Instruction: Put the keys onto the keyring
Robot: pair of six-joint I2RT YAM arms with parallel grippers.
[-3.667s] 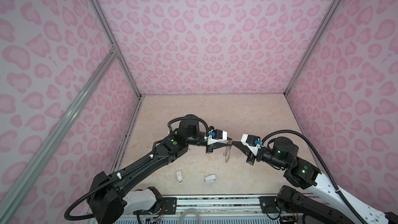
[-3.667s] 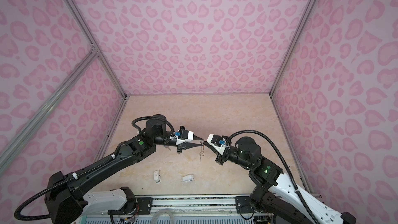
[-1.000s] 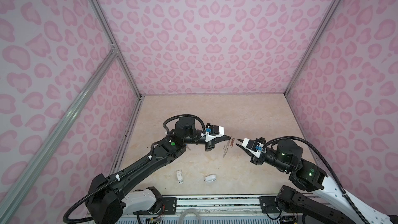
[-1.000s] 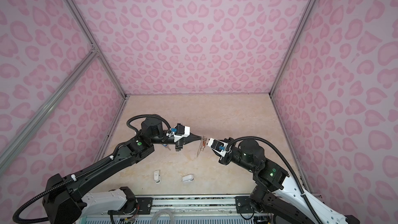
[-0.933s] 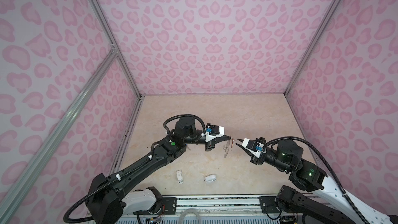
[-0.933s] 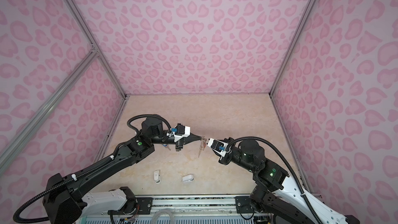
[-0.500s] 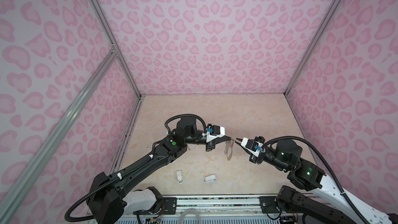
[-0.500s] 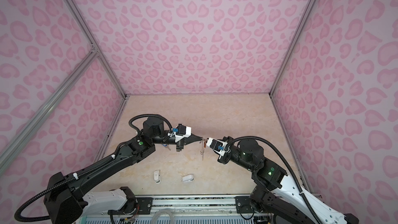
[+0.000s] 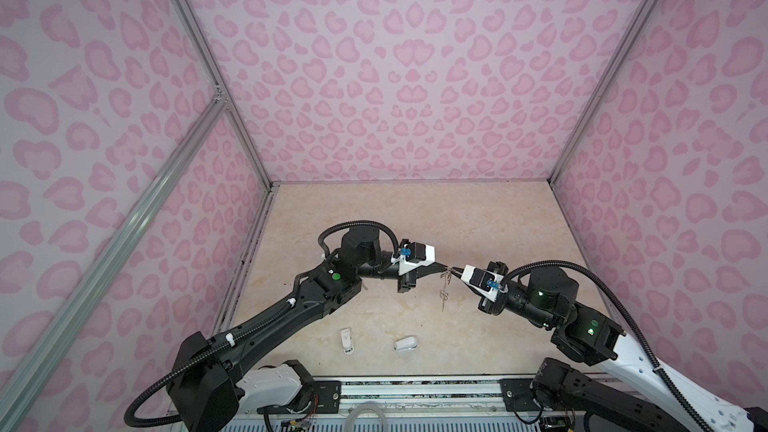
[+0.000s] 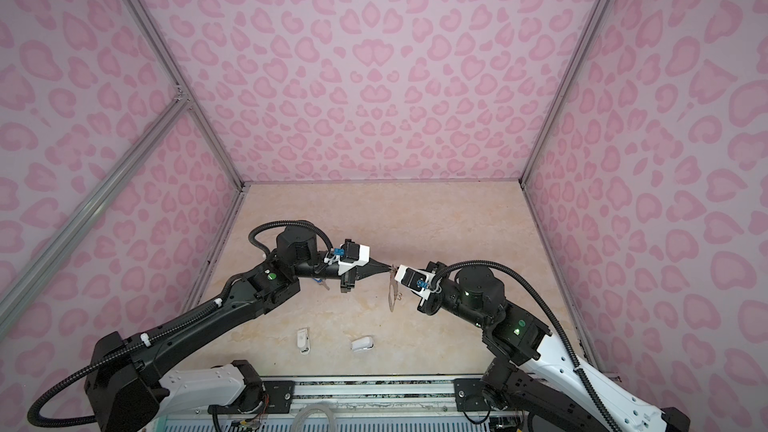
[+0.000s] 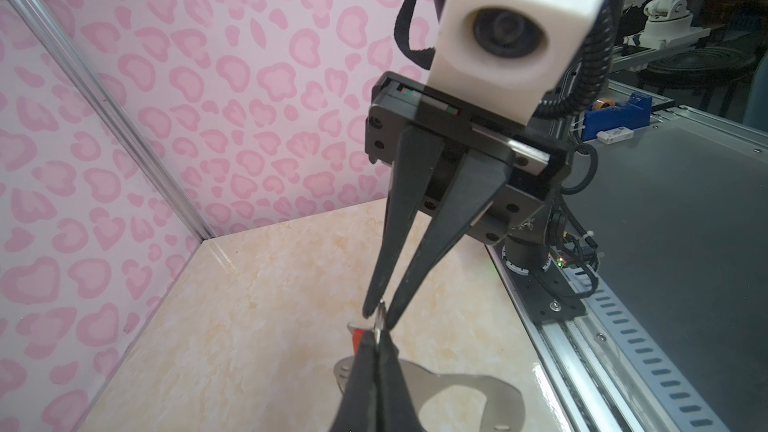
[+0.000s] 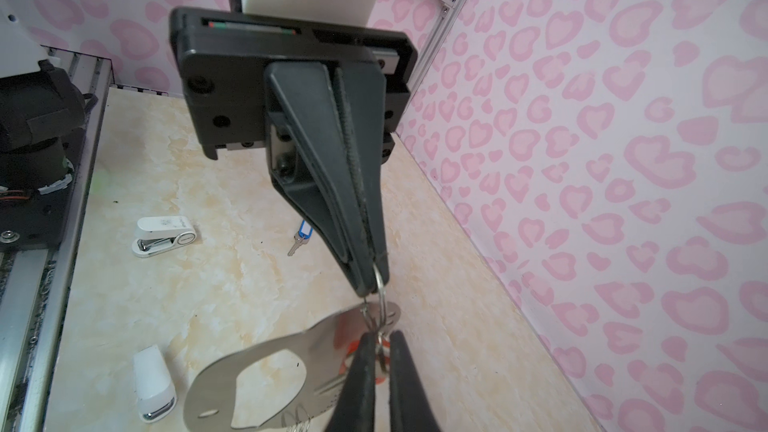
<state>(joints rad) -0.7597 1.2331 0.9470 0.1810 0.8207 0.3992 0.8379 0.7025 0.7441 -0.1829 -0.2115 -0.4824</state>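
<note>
The keyring [image 9: 444,295] [image 10: 391,292], a flat grey plate with an oval cutout [image 12: 249,367] [image 11: 478,384], hangs above the table. My left gripper [image 9: 446,274] [image 10: 390,270] [image 11: 377,336] is shut on a wire ring [image 12: 380,284] at the plate's corner. My right gripper [image 9: 455,271] [image 10: 395,272] [image 12: 381,336] meets it tip to tip, closing on the thin metal of the orange-tagged key [image 12: 351,351] [image 11: 355,336] right beside that ring. The blue-tagged key [image 12: 300,234] lies flat on the table under the left arm.
Two small white plastic objects [image 9: 347,340] [image 9: 406,344] lie near the table's front edge. Pink patterned walls close in the left, back and right sides. A metal rail [image 9: 415,388] runs along the front.
My right gripper has moved back in to the left gripper's tip and is closing its jaws on the orange-tagged key. The left gripper has closed and stayed nearly still, and the hanging plate has swung slightly.
</note>
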